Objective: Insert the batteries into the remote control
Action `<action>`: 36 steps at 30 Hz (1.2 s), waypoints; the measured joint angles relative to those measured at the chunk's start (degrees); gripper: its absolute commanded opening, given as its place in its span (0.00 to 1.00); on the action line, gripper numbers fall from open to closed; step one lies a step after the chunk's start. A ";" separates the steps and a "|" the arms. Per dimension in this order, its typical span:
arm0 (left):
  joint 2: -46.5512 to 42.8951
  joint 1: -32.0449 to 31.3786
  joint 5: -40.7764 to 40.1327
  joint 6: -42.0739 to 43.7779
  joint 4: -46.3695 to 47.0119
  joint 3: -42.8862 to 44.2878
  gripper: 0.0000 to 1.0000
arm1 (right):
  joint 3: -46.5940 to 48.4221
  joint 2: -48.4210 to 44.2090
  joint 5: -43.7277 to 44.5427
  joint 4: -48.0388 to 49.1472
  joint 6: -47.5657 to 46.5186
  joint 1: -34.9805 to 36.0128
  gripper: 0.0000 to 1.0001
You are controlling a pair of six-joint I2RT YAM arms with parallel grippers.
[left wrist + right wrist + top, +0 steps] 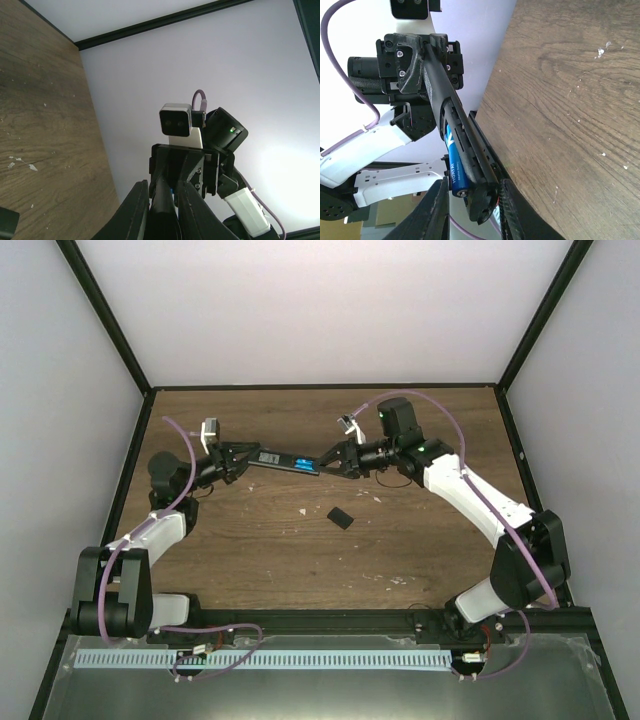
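- My left arm (pixel 160 530), white links on black joints, reaches forward from its base and bends inward.
- My left gripper (pixel 238 456), black and two-fingered, points right, jaws clamped tight on one end of the slim black remote control (pixel 283 460).
- My right arm (pixel 480 500) stretches forward and leftward.
- My right gripper (pixel 330 460) points left, its fingers (pixel 438 205) closing on the bar's other end.

Clearance: worktop (pixel 260 560)
Remote control (pixel 290 461) spans left hand (pixel 243 455) to right hand (pixel 328 462), upper centre; black cover (pixel 340 517) beneath; bare wood lower frame.
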 measured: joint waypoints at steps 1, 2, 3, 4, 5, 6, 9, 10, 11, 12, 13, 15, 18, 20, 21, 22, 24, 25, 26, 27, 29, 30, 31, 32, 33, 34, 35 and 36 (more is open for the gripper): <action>0.00 0.00 0.00 0.00 0.00 0.00 0.00 | 0.00 0.00 -0.04 0.04 0.17 0.00 0.20; 0.00 0.00 0.00 0.00 0.02 0.00 0.00 | 0.00 0.00 -0.13 0.22 0.31 0.00 0.18; 0.00 0.00 0.00 0.00 0.04 0.00 0.00 | 0.00 0.00 -0.20 0.44 0.46 0.00 0.17; 0.00 0.02 0.00 0.00 0.13 0.00 0.00 | 0.00 0.00 -0.24 0.70 0.66 0.00 0.16; 0.00 0.07 0.00 -0.02 0.39 0.00 0.00 | 0.00 0.04 -0.26 0.92 0.87 0.00 0.15; 0.00 0.11 0.00 0.00 0.55 0.00 0.00 | 0.00 0.11 -0.35 1.18 1.18 -0.02 0.15; 0.00 0.24 0.02 0.02 0.81 0.00 0.00 | 0.00 0.35 -0.83 1.49 1.68 -0.02 0.14; 0.00 0.26 0.02 0.04 0.87 0.00 0.00 | 0.00 0.44 -0.96 1.57 1.70 -0.02 0.13; 0.00 0.28 0.02 0.04 0.90 0.00 0.00 | 0.00 0.52 -1.18 1.68 1.75 -0.02 0.12; 0.00 0.28 0.00 0.07 0.90 0.00 0.00 | 0.00 0.59 -1.29 1.73 1.75 -0.02 0.12; 0.00 0.28 0.00 0.09 0.90 0.00 0.00 | 0.00 0.72 -1.53 1.81 1.77 -0.02 0.12; 0.02 0.33 -0.02 0.11 0.94 0.00 0.00 | 0.00 1.03 -1.95 2.19 1.79 -0.02 0.12; 0.11 0.39 -0.13 0.09 1.33 0.00 0.00 | 0.00 1.40 -2.43 2.78 1.95 0.00 0.12; 0.22 0.48 -0.22 -0.07 1.90 0.00 0.00 | 0.02 1.64 -2.67 3.19 2.08 0.07 0.12; 0.35 0.59 -0.26 -0.22 2.36 0.00 0.00 | 0.02 1.92 -2.84 3.58 2.14 0.11 0.12; 0.50 0.70 -0.28 -0.35 2.73 0.00 0.00 | 0.02 2.03 -2.91 3.74 2.14 0.13 0.12; 0.96 0.74 -0.35 -0.68 3.30 0.00 0.00 | 0.07 2.32 -2.95 3.89 2.14 0.17 0.15; 1.16 0.74 -0.37 -0.87 3.52 -0.02 0.00 | 0.07 2.38 -2.91 3.85 2.14 0.15 0.17; 1.29 0.74 -0.37 -1.03 3.58 -0.02 0.00 | 0.13 2.45 -2.73 3.78 2.03 0.17 0.18; 1.33 0.74 -0.37 -1.09 3.87 -0.04 0.00 | 0.17 2.49 -2.51 3.72 1.90 0.17 0.19; 1.36 0.74 -0.44 -1.14 4.15 -0.04 0.00 | 0.44 2.64 -1.95 3.23 1.38 0.28 0.23; 1.36 0.74 -0.42 -1.14 4.31 -0.04 0.00 | 0.52 2.64 -1.68 2.99 1.20 0.35 0.26; 1.36 0.74 -0.42 -1.14 4.42 -0.04 0.00 | 0.52 2.64 -1.53 2.86 1.14 0.37 0.28; 1.36 0.74 -0.39 -1.16 4.52 -0.04 0.00 | 0.52 2.64 -1.33 2.75 0.98 0.37 0.28; 1.36 0.74 -0.42 -1.20 4.59 -0.04 0.00 | 0.52 2.64 -1.20 2.69 0.85 0.26 0.29; 1.36 0.74 -0.39 -1.27 4.72 -0.04 0.00 | 0.52 2.60 -1.20 2.69 0.90 0.07 0.31; 1.36 0.72 -0.39 -1.29 4.81 -0.04 0.00 | 0.52 2.49 -1.20 2.71 0.81 -0.09 0.31; 1.36 0.70 -0.39 -1.36 4.94 -0.04 0.00 | 0.52 2.32 -1.20 2.71 0.85 -0.20 0.31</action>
